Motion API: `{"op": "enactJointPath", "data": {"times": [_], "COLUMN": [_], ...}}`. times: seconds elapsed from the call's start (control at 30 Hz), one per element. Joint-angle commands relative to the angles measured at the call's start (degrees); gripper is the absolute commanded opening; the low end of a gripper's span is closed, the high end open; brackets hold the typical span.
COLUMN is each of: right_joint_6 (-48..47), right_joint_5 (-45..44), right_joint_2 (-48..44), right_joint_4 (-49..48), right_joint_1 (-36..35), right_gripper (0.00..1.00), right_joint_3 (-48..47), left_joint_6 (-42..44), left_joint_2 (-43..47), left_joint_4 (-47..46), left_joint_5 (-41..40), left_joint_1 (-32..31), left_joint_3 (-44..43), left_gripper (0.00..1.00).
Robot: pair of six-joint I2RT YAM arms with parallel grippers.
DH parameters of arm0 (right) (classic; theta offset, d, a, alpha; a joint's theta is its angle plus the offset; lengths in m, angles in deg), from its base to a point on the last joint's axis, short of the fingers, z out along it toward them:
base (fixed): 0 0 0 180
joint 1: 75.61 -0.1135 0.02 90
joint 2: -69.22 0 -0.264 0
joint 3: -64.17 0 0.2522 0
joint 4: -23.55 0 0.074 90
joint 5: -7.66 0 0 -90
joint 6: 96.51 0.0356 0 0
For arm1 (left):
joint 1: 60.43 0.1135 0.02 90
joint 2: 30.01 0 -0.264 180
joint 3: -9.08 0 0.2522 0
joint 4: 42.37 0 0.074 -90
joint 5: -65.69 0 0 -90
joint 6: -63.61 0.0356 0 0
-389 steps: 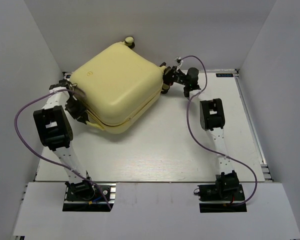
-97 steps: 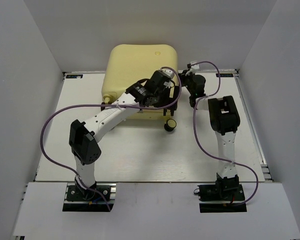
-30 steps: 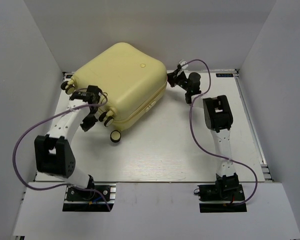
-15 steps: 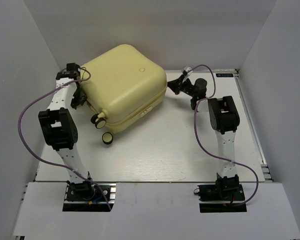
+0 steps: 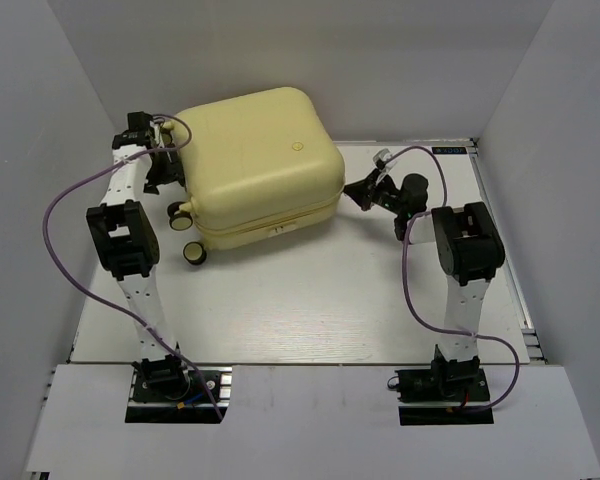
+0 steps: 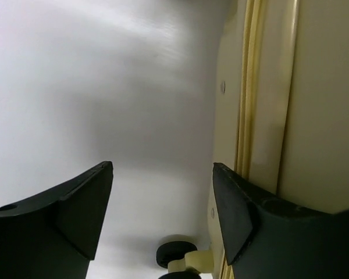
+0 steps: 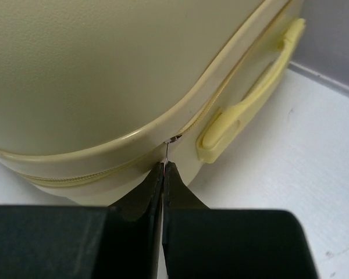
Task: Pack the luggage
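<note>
Two claws of mine flank the luggage [image 5: 255, 160], which lies shut at the upper centre of the counter [image 5: 310, 300]. My left claw [image 6: 163, 174] stands released at its left side, near a caster wheel [image 6: 177, 256]; my right claw [image 7: 164, 165] is clenched on the zipper pull [image 7: 169, 145] beside the side handle [image 7: 250, 96]

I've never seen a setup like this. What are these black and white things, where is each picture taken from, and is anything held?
These are a left robot arm and a right robot arm, bolted to a white table. One picture looks down from above; the other two come from cameras on each wrist. On the table lies a closed pale yellow hard-shell suitcase. The right gripper is shut, pinching the small metal zipper pull. The left gripper is open and empty beside the suitcase's wheeled end.
</note>
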Motion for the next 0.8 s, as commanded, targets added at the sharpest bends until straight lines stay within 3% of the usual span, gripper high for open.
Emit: {"op": "enactJointPath", "data": {"times": [0.0, 0.27, 0.33, 0.37, 0.4, 0.43, 0.5, 0.57, 0.67, 0.77], "right_joint_6": [1.99, 1.63, 1.46, 0.85, -0.20, -1.43, -4.31, -5.56, -8.02, -8.21], "right_joint_5": [15.04, 13.56, 12.50, 9.53, 8.46, 7.06, 1.79, -3.66, -7.89, -10.62], "right_joint_2": [-8.24, -18.25, -19.32, -20.37, -21.16, -22.21, -23.79, -24.94, -26.26, -27.76], "right_joint_4": [-12.45, -12.64, -10.97, -9.31, -8.16, -4.15, -1.22, 2.91, 7.92, 8.64], "right_joint_1": [-6.88, -8.47, -8.73, -8.82, -8.82, -8.82, -8.91, -9.52, -9.79, -10.05], "right_gripper": [0.00, 0.00, 0.00, 0.00, 0.00, 0.00, 0.00, 0.00, 0.00, 0.00], "right_joint_3": [3.82, 14.72, 15.70, 16.05, 16.67, 16.59, 16.85, 16.93, 16.76, 18.16], "left_joint_6": [1.41, 5.29, 4.33, 3.72, 3.10, 0.75, -1.81, -4.81, -9.03, -5.37], "left_joint_2": [1.12, 2.88, 2.71, 2.44, 2.35, 2.27, 4.02, 6.30, 15.50, 24.84], "left_joint_4": [-5.49, -4.36, -3.40, -2.78, -2.08, -0.59, 0.82, 0.91, 2.32, 1.10], "left_joint_5": [23.23, 23.67, 18.16, 15.53, 12.72, 2.86, -3.10, -6.55, -4.02, -4.62], "left_joint_1": [-12.89, -14.56, -14.65, -14.56, -14.30, -12.99, -10.71, -8.41, -1.74, -2.86], "left_joint_3": [-2.48, -3.27, -4.41, -7.20, -8.36, -9.41, -12.41, -11.46, -8.65, -1.89], "left_gripper": [0.82, 0.88, 0.90, 1.00, 1.00, 1.00, 1.00, 1.00, 1.00, 1.00]}}
